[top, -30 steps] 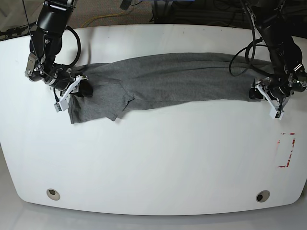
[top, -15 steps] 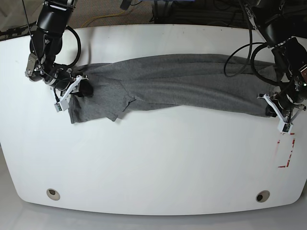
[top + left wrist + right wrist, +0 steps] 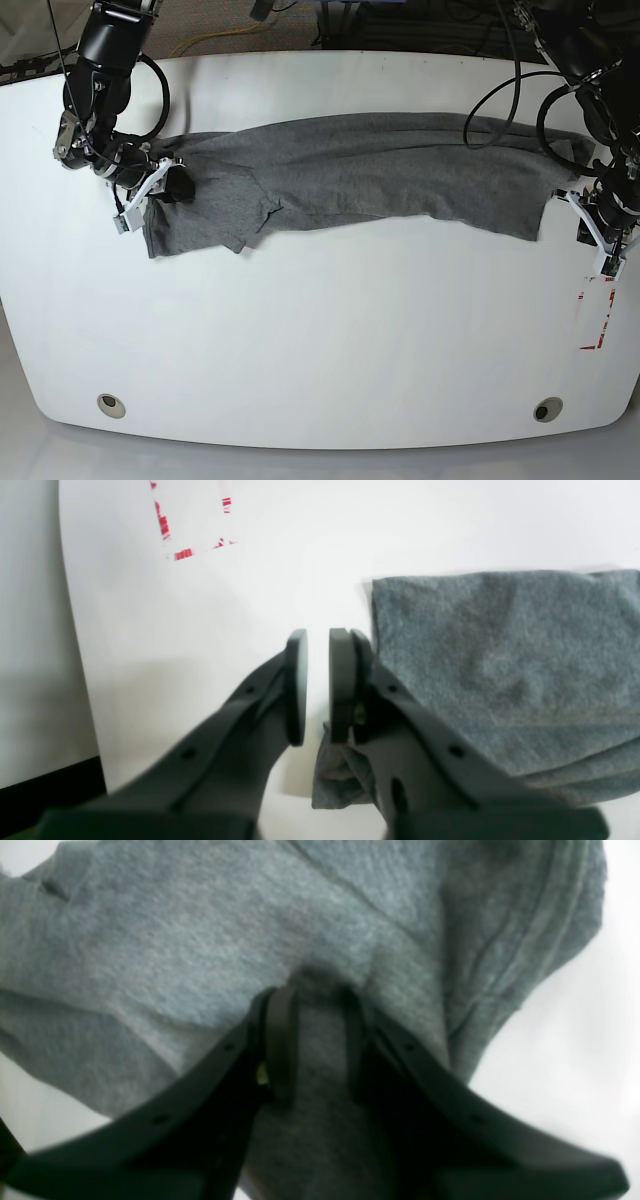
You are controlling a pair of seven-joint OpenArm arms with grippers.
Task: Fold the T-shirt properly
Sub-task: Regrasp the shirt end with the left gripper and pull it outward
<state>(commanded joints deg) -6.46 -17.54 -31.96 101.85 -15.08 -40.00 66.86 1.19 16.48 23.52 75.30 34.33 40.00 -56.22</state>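
Base view: your T-shirt (image 3: 360,170) lies as a long band across the far half of the white worktop (image 3: 320,340). Its right end has been drawn toward the near edge since a second ago, then dropped.

Left wrist view: your left gripper (image 3: 312,685) has let go, its jaws narrowly parted with only worktop between them, the cloth just beside.

Right wrist view: your right gripper (image 3: 312,1040) seems clamped on a pinch of T-shirt, though blur hampers certainty. The band looks stretched, ready for folding.
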